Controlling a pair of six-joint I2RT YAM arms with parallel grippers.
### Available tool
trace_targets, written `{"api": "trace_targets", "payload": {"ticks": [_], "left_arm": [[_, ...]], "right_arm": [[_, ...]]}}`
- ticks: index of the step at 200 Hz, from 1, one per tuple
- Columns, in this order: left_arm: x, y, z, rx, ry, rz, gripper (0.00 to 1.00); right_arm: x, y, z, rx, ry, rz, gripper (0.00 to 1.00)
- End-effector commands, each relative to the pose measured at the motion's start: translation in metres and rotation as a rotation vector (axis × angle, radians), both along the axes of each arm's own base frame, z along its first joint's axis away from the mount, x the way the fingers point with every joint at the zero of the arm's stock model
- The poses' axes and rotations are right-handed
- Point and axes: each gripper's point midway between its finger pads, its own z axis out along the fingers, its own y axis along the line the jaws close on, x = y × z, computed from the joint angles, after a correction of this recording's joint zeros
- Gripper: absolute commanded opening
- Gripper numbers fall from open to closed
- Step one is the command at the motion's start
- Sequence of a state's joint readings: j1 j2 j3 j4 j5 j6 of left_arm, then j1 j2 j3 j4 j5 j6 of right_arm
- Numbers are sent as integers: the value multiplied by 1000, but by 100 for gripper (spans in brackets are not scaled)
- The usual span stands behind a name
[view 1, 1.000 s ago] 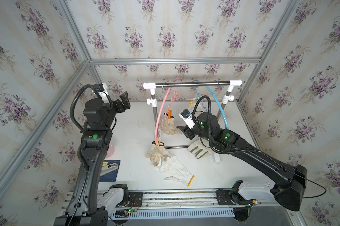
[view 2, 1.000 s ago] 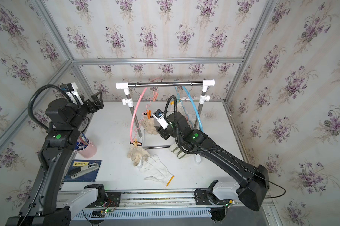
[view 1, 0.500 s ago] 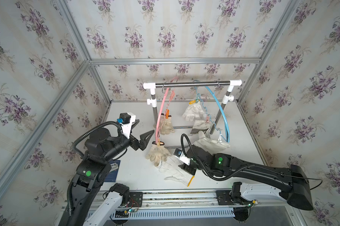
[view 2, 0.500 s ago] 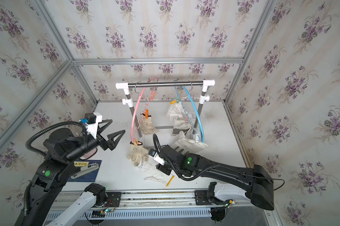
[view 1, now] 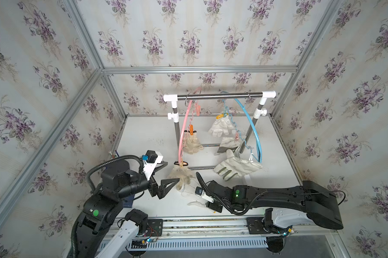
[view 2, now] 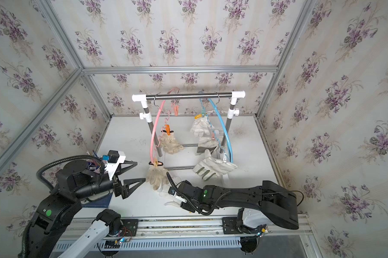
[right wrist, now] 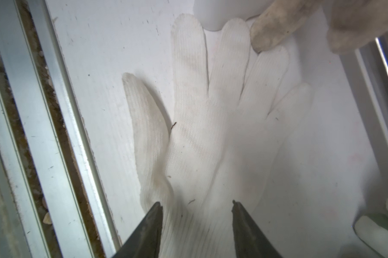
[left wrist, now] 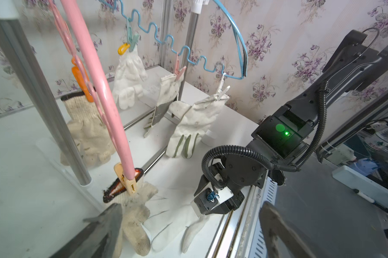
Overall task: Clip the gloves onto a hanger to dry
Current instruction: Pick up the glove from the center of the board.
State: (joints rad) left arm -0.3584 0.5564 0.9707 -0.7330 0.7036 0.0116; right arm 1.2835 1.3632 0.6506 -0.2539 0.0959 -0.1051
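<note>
One glove lies unclipped. On the worktop [view 1: 148,138], at its near edge beside the pink hanger [left wrist: 99,89], the white glove [right wrist: 210,134] lies flat. The right jaws straddle its wrist end, half-open; close low, pinching both layers. The left jaws gape wide, empty.

1. Left arm [view 1: 121,189], black and jointed with a ribbed cable hose: rises from the front rail, elbow bent, forearm about level, reaching toward the centre.
2. Left gripper [view 1: 172,170], black with triangular fingers: jaws wide apart, one finger above the other, empty.
3. Right arm [view 1: 278,196], black and jointed: stretched low and nearly level toward the centre, far end bent downward.
4. Right gripper [right wrist: 196,203], dark with pointed fingers: jaws apart, clamping nothing.
</note>
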Motion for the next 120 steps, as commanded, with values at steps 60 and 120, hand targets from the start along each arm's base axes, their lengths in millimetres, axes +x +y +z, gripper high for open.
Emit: {"api": "trace_targets", "payload": {"ticks": [60, 120], "left_arm": [[14, -34, -16, 85, -11, -69, 96], [23, -21, -8, 100, -97, 28, 100]], "right_arm": [[-10, 11, -13, -34, 23, 27, 61], [-10, 11, -22, -76, 25, 26, 60]]}}
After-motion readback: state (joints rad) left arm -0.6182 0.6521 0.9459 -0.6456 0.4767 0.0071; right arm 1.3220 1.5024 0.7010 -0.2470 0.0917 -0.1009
